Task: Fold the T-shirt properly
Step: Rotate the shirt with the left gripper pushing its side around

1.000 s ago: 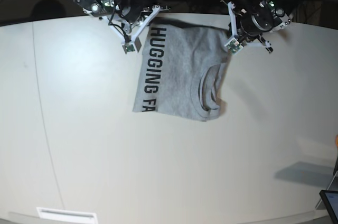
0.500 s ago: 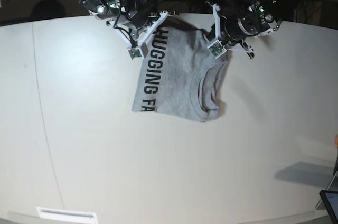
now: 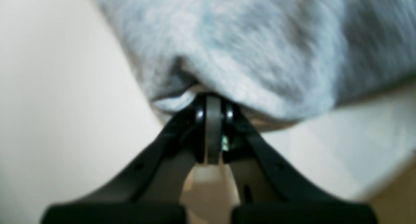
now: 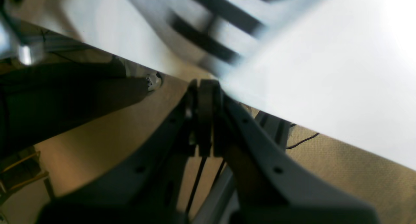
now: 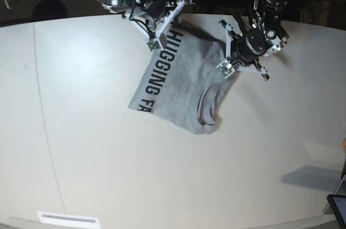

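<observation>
The heather-grey T-shirt (image 5: 181, 86) lies folded on the white table (image 5: 97, 148), tilted, with black letters "HUGGING FA" along its left side and the collar at lower right. My right gripper (image 5: 160, 35) is shut on its far left corner, beside the lettering. In the right wrist view the fingertips (image 4: 204, 87) pinch the edge of the printed T-shirt (image 4: 211, 29), which is blurred. My left gripper (image 5: 227, 62) is shut on the far right edge. In the left wrist view the closed gripper (image 3: 213, 104) grips a bunched fold of the T-shirt (image 3: 247, 45).
The table's far edge (image 5: 65, 19) runs just behind both arms, with dark cables and frames beyond it. A white label (image 5: 68, 220) sits at the front left edge. A dark device (image 5: 338, 207) stands at the front right corner.
Both grippers, still shut on the shirt's far edge, have shifted: the right one rightwards, the left one towards the front. The shirt has swung, its near end sliding left and forward.
</observation>
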Robot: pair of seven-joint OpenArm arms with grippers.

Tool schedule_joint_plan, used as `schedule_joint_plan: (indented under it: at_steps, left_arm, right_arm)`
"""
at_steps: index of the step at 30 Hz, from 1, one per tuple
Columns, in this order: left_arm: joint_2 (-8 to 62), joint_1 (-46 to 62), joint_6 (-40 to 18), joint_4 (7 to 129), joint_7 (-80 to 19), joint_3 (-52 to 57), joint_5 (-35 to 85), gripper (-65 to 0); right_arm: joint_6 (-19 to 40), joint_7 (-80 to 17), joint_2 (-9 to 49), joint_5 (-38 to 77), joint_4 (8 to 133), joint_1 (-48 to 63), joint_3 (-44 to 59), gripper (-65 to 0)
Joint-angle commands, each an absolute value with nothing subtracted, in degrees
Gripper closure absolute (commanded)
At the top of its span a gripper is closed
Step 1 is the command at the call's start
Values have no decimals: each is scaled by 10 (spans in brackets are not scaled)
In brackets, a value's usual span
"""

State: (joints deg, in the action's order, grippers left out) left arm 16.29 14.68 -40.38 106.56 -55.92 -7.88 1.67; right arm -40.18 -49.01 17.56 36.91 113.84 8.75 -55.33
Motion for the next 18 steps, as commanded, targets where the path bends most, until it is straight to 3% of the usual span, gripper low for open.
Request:
schedule_joint_plan:
  at_steps: [1, 18]
  left_arm:
    - [160, 141, -400, 1045, -581, -79, 0, -3]
    - [122, -40, -400, 891, -579, -88, -6, -7]
  right_arm:
    - [-400, -484, 175, 369, 1148, 85, -553, 0]
    - [-400, -485, 178, 369, 1148, 86, -544, 0]
